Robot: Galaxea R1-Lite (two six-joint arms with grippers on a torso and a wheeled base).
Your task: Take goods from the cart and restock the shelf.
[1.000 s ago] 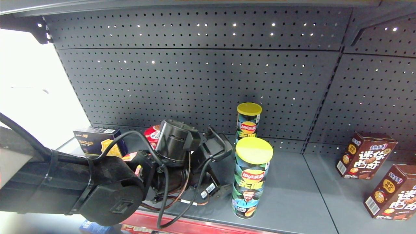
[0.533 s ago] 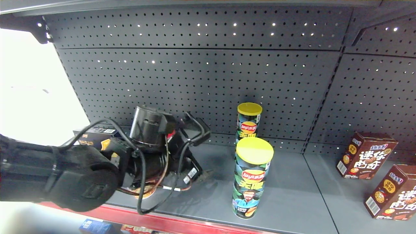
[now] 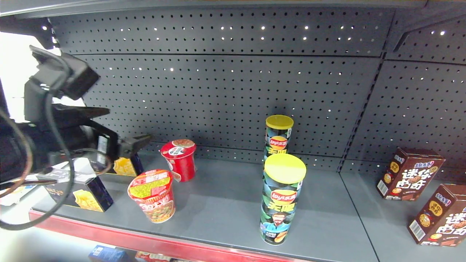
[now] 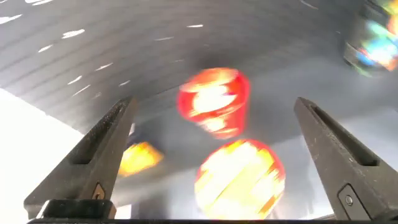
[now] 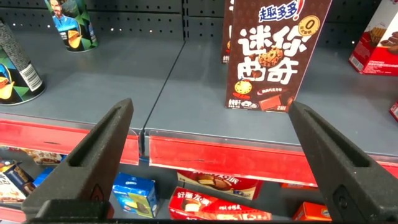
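Hovering over left end of grey metal shelf: left gripper, fingers spread wide, empty. Red-and-yellow paper noodle cup stands near front edge, apart from fingers. Red noodle cup just behind it, toward back panel. Dark blue snack box at front left corner. Right gripper spread, empty, low before shelf's red front edge. Judgement: front cup's placement looks done; next item to be fetched from cart.

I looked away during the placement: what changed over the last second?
The left gripper drew back left and upward from the shelf, open and empty, leaving the front noodle cup standing free. The red cup, chip cans and brown boxes stayed put.
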